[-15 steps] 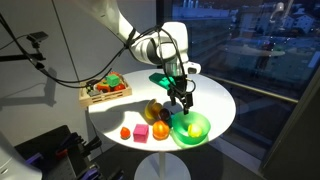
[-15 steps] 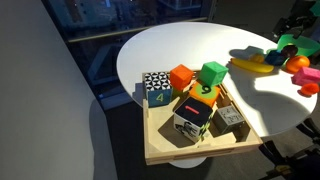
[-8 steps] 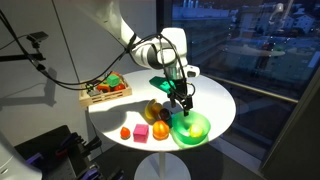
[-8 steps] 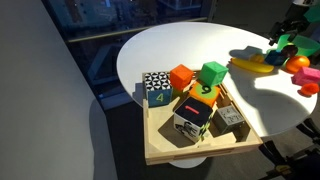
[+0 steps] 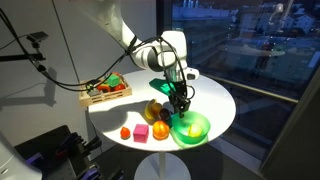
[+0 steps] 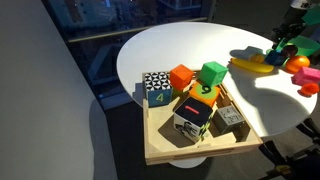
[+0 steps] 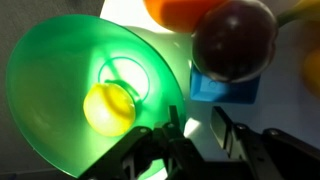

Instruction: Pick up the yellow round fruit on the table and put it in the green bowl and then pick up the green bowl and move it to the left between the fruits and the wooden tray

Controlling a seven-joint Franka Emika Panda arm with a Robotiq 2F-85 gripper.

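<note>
Since yellow round fruit [image 7: 108, 107] sits in green bowl [image 7: 50, 70] — likely light, slick — pinch its rim; gripper [image 7: 195, 140] jaws parted, empty.

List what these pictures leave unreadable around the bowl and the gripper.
- Yellow round fruit: clear in the wrist view and one exterior view; in the other exterior view it can't be seen inside the green bowl.
- Gripper: too small in an exterior view to tell whether it touches the bowl's rim.
- Orange fruit: cut off by the wrist view's top edge.
- Fruits: cluster cut off by an exterior view's right edge.
</note>
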